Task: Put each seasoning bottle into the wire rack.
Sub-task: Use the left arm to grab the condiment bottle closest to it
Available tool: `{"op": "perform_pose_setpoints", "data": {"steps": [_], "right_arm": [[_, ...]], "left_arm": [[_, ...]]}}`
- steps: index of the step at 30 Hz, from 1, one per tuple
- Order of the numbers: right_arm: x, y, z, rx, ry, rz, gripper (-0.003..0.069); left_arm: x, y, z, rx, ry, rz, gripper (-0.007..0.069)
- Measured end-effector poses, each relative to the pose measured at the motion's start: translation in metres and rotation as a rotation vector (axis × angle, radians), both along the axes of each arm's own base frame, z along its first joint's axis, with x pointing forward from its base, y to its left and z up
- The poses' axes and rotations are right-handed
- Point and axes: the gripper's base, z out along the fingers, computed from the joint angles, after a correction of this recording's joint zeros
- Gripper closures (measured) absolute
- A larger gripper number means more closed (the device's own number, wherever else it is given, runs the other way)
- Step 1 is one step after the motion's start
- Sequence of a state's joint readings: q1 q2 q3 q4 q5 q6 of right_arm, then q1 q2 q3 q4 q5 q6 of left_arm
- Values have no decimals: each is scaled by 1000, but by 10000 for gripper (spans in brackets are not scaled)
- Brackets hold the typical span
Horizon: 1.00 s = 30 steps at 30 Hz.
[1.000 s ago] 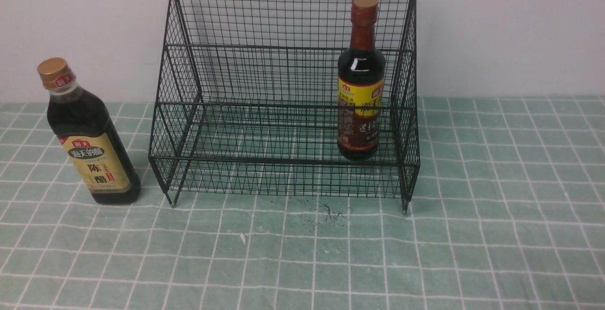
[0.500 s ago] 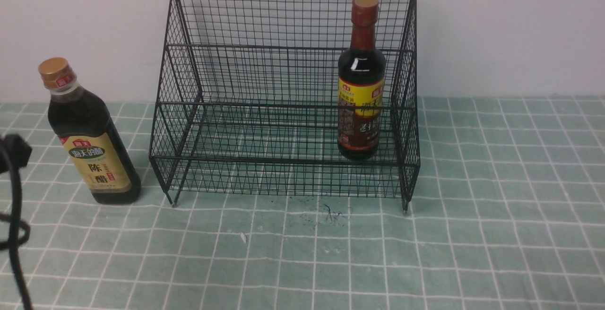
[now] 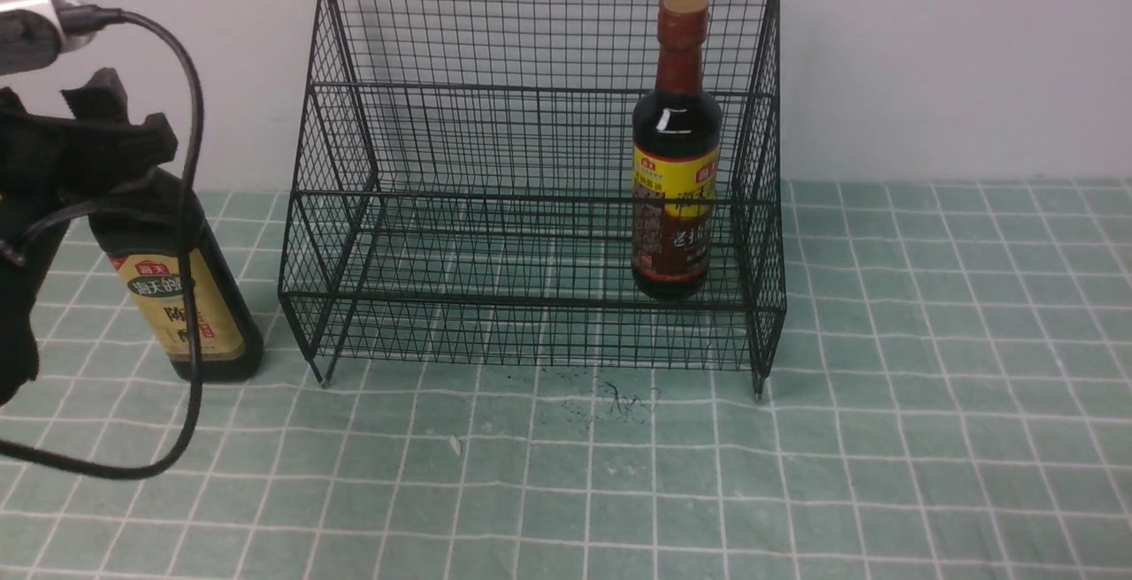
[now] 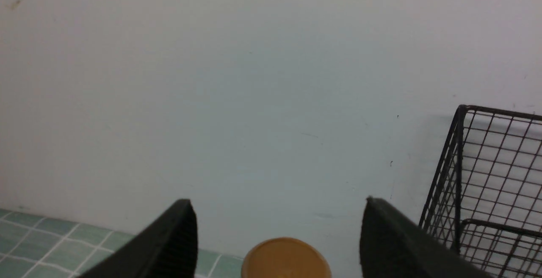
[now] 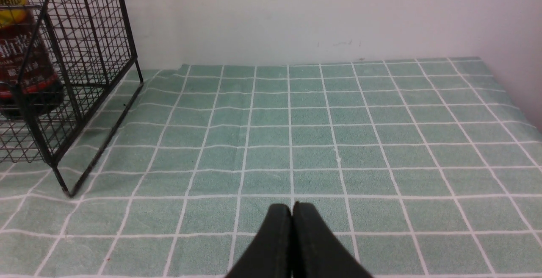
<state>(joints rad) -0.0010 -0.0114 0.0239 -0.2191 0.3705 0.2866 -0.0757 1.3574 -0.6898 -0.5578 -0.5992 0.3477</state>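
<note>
Swung in since a second ago over the gold-capped bottle (image 3: pixel 190 315), upright on checked cloth (image 3: pixel 884 430) just left of the wire rack (image 3: pixel 531 89): left gripper (image 4: pixel 277 204), jaws spread wide, flanking the cap (image 4: pixel 286 259). Looks full, heavy, rigid, glossy-slick; best gripped at the shoulder. Already racked: red-brown-capped bottle (image 3: pixel 676 200). Closed, empty: right gripper (image 5: pixel 292 210).

A pale green cloth (image 3: pixel 884 438), checked with white lines and slightly wrinkled, is spread across the table. A plain white wall (image 3: pixel 955 58) is seen behind it. The cloth is marked by dark scribbles (image 3: pixel 619 401) and a white fleck (image 3: pixel 455 445).
</note>
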Motion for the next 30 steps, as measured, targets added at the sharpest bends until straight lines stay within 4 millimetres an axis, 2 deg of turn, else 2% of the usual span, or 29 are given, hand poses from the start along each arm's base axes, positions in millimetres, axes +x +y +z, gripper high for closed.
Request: {"op": "perform_pose_setpoints", "data": {"steps": [6,13,20,23,24,25,30], "right_arm": [[0,0,0,1,0,0,673],[0,0,0,1,0,0,673],[0,0,0,1,0,0,673],[0,0,0,4,0,-1,673],[0,0,0,9,-1,-2,673],[0,0,0,10,-1,-2,673],[0,0,0,12,-1,-2,673]], "left_arm": [[19,-1,-7,89,47,2,155],[26,9,-23,76,101,52,155],[34,8,-38,82,148,48,160],[35,8,-41,81,155,46,204],[35,8,-42,73,153,49,277],[36,8,-41,61,147,52,302],[29,7,-30,37,151,31,320]]}}
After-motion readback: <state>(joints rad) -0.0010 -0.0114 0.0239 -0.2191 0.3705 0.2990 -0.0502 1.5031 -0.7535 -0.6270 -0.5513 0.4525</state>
